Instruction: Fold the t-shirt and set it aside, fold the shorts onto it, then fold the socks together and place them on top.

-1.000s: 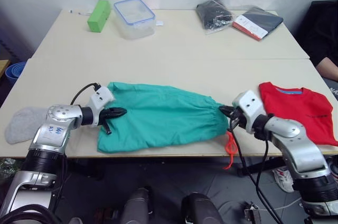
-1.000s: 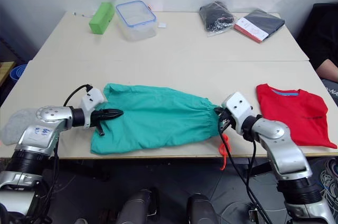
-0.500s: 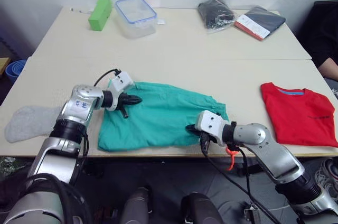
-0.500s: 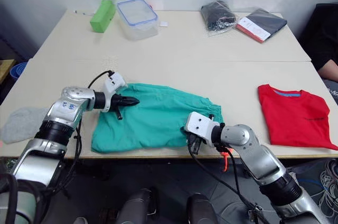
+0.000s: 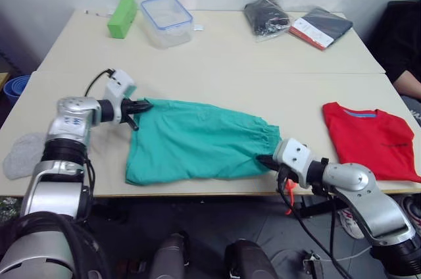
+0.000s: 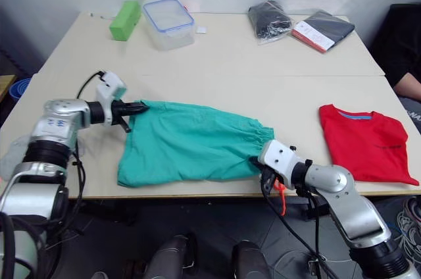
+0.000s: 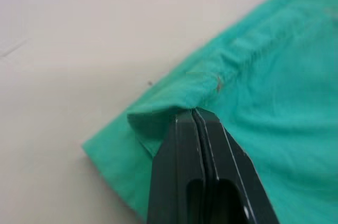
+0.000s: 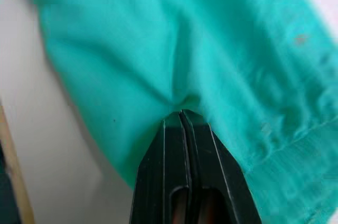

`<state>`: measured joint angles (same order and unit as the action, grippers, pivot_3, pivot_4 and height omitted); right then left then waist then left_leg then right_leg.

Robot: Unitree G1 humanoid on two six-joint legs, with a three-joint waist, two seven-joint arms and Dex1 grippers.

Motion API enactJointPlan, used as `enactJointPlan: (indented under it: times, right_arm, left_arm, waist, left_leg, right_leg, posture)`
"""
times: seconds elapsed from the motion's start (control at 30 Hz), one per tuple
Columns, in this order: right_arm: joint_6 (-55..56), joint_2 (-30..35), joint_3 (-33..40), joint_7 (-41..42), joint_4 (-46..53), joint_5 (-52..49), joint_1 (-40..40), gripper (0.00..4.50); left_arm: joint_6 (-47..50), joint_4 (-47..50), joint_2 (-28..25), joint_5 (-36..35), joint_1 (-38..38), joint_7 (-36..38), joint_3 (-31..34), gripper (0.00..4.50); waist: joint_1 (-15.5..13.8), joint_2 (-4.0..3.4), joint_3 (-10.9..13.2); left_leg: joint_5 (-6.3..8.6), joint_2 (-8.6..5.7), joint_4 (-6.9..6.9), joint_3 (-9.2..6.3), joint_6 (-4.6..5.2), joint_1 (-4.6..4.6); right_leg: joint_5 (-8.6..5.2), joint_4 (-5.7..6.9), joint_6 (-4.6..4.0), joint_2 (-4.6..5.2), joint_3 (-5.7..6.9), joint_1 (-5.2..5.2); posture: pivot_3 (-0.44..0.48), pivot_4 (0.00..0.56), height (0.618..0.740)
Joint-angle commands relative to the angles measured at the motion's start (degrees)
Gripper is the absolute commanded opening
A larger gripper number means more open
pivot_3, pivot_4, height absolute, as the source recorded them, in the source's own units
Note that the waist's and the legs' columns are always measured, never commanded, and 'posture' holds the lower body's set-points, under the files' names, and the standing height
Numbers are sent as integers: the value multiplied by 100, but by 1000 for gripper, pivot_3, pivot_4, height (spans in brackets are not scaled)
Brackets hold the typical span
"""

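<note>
Shorts [image 5: 197,147] lie spread flat near the front edge of the table [image 5: 230,75], leg ends toward the robot's left, gathered waistband toward its right, with the orange drawstring [image 5: 288,195] dangling off the table edge. Left gripper [image 5: 139,105] is shut and sliding over the cloth by the far corner of the leg hem — the left wrist view shows the fingers [image 7: 198,145] closed with a small lip of teal cloth pushed up beside their tips. Right gripper [image 5: 264,159] is shut and pressing on the cloth beside the waistband, and the right wrist view shows fabric puckering into a crease right at the fingertips [image 8: 182,129]. This is thin, limp cloth, light as anything, so it should sag and drape wherever it isn't held; the two shut grippers are smoothing it flat. The elastic band is the thicker, grippier part, while the hem would be a thin bite that could slip out under a hard pull. T-shirt [image 5: 368,141] sits folded at the right end of the table, well apart from the shorts, ready to receive them. One grey sock [image 5: 23,155] waits at the left edge.
</note>
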<state>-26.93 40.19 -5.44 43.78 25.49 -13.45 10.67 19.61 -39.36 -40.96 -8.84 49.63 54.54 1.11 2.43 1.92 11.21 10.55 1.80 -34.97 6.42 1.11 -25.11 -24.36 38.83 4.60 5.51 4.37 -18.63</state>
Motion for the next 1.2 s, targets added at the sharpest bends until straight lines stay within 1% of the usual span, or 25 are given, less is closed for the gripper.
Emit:
enactJointPlan:
  times: [0.03, 0.13, 0.2, 0.27, 0.3, 0.4, 0.43, 0.5, 0.57, 0.63, 0.73, 0.77, 0.83, 0.9, 0.97, 1.0, 1.03, 1.07, 1.1, 1.2]
  right_arm:
    - [-410, -212, 104, -60, 310, -357, 477, 0]
    - [-403, -449, -314, -20, 154, -229, 899, 0]
    - [-296, -530, -523, 17, -14, -85, 1040, 0]
    - [-216, -599, -585, -10, -223, 6, 1130, 0]
    - [-231, -612, -554, -22, -249, -11, 1134, 0]
    - [-543, -592, -248, -20, 41, -337, 967, 0]
    - [-707, -561, -97, -48, 230, -474, 845, 0]
    - [-1033, -486, 212, -152, 668, -702, 507, 0]
    - [-1341, -424, 503, -296, 1120, -876, 102, 0]
    - [-1659, -420, 811, -557, 1603, -983, -457, 0]
    - [-2089, -530, 1285, -984, 2309, -1079, -1512, 0]
    - [-2267, -617, 1447, -1136, 2537, -1141, -1885, 167]
    - [-2540, -865, 1714, -1379, 2892, -1365, -2436, 510]
    - [-2868, -1369, 2013, -1730, 3154, -1753, -2842, 1202]
    - [-3184, -2009, 2238, -2143, 3319, -2269, -3124, 1932]
    - [-3328, -2381, 2290, -2392, 3334, -2554, -3190, 2246]
    - [-3435, -2736, 2327, -2641, 3308, -2818, -3204, 2680]
    - [-3524, -2956, 2370, -2824, 3288, -3016, -3193, 2927]
    - [-3600, -3200, 2412, -3040, 3209, -3213, -3148, 3290]
    - [-3714, -3534, 2493, -3471, 2953, -3652, -2977, 4364]
  left_arm:
    - [1392, 1547, -397, -662, -859, -20, 681, 883]
    - [2293, 2934, -627, -995, -1951, -315, 1242, 1785]
    - [2684, 3526, -637, -1155, -2422, -552, 1565, 2428]
    - [3011, 4120, -567, -1390, -2738, -745, 1867, 3046]
    - [3079, 4455, -540, -1556, -2858, -729, 1966, 3360]
    - [3184, 5334, -509, -2163, -3044, -449, 2093, 4292]
    - [3229, 5540, -489, -2379, -3032, -360, 2092, 4457]
    - [3299, 5788, -470, -2724, -2944, -183, 1950, 4457]
    - [3227, 5934, -503, -2846, -2867, 0, 1633, 4457]
    - [2817, 5956, -619, -2631, -2835, 350, 1073, 4457]
    - [1942, 5690, -686, -2061, -2688, 894, 139, 4457]
    - [1673, 5516, -645, -1891, -2573, 1032, -121, 4490]
    - [1258, 5186, -539, -1674, -2369, 1224, -443, 4500]
    - [954, 4905, -440, -1546, -2169, 1418, -657, 4500]
    - [702, 4649, -364, -1443, -1979, 1576, -792, 4500]
    - [587, 4522, -340, -1399, -1889, 1649, -833, 4500]
    - [492, 4418, -321, -1361, -1813, 1693, -862, 4500]
    - [426, 4350, -306, -1335, -1766, 1725, -883, 4500]
    - [354, 4283, -291, -1302, -1730, 1752, -893, 4500]
    - [127, 4090, -221, -1149, -1680, 1738, -916, 4500]
  waist:
    - [43, -2, 0]
    - [78, -2, 1]
    - [55, 0, 2]
    - [-40, 3, 4]
    - [-86, 4, 4]
    - [-172, 4, 4]
    - [-195, 3, 4]
    - [-236, 3, 4]
    - [-233, 2, 3]
    - [-230, 1, 3]
    - [-234, -1, 2]
    - [-234, -2, 1]
    - [-233, -3, 0]
    - [-207, -4, 0]
    - [-181, -4, -1]
    - [-178, -5, -1]
    - [-178, -6, -2]
    - [-171, -6, -2]
    - [-151, -9, -3]
    - [-97, -10, -4]
  left_leg:
    - [0, 1, 3, -1, -3, 2]
    - [1, 2, 11, -5, -6, 3]
    - [1, 2, 11, -14, -7, 0]
    - [2, -4, 10, -24, -6, -5]
    - [3, -5, 9, -29, -5, -10]
    - [5, -15, 5, -40, 0, -12]
    - [7, -15, 6, -41, -2, -14]
    - [15, -16, 8, -40, -15, -12]
    - [8, -14, 16, -38, -9, -9]
    - [1, -15, 38, -37, -12, -4]
    - [-5, -14, 61, -32, -19, 3]
    - [-9, -15, 71, -29, -22, 2]
    - [-12, -15, 79, -28, -23, 3]
    - [-16, -11, 83, -27, -26, 4]
    - [-20, -6, 91, -23, -29, 6]
    - [-23, -7, 97, -25, -28, 8]
    - [-23, -6, 98, -27, -29, 7]
    - [-24, -6, 102, -28, -30, 9]
    - [-24, -6, 103, -29, -31, 8]
    - [-23, -10, 106, -27, -32, 5]
  right_leg:
    - [-1, 0, -2, -1, -1, 0]
    - [-4, -1, -6, -1, -3, -1]
    - [-6, 0, -9, -1, -3, -3]
    - [-6, -2, -9, 0, -2, 0]
    - [-6, -7, -9, 1, -2, 0]
    - [-2, -21, -1, 7, -3, 13]
    - [-1, -28, 1, 7, -2, 15]
    - [0, -30, 1, 6, -3, 17]
    - [-1, -33, 1, 1, -4, 18]
    - [-1, -45, 0, -1, -5, 18]
    - [-1, -60, -2, -7, -9, 17]
    - [-2, -65, -3, -8, -10, 15]
    - [-2, -68, -5, -11, -11, 14]
    - [-3, -70, -7, -15, -13, 12]
    - [-2, -70, -10, -18, -18, 8]
    - [-2, -69, -11, -18, -18, 9]
    - [-4, -69, -14, -19, -17, 7]
    - [-4, -69, -15, -19, -18, 7]
    - [-5, -69, -18, -19, -17, 6]
    - [-5, -74, -18, -16, -20, 3]
  posture:
    - [0, 150, 740]
    - [0, 150, 740]
    - [0, 150, 740]
    - [0, 150, 740]
    - [0, 150, 740]
    - [0, 150, 740]
    - [0, 150, 740]
    - [0, 150, 740]
    - [0, 150, 740]
    - [0, 150, 740]
    - [0, 150, 740]
    - [0, 150, 740]
    - [0, 150, 740]
    - [0, 150, 740]
    - [0, 150, 740]
    - [0, 150, 740]
    - [0, 150, 740]
    - [0, 150, 740]
    - [0, 150, 740]
    - [0, 150, 740]
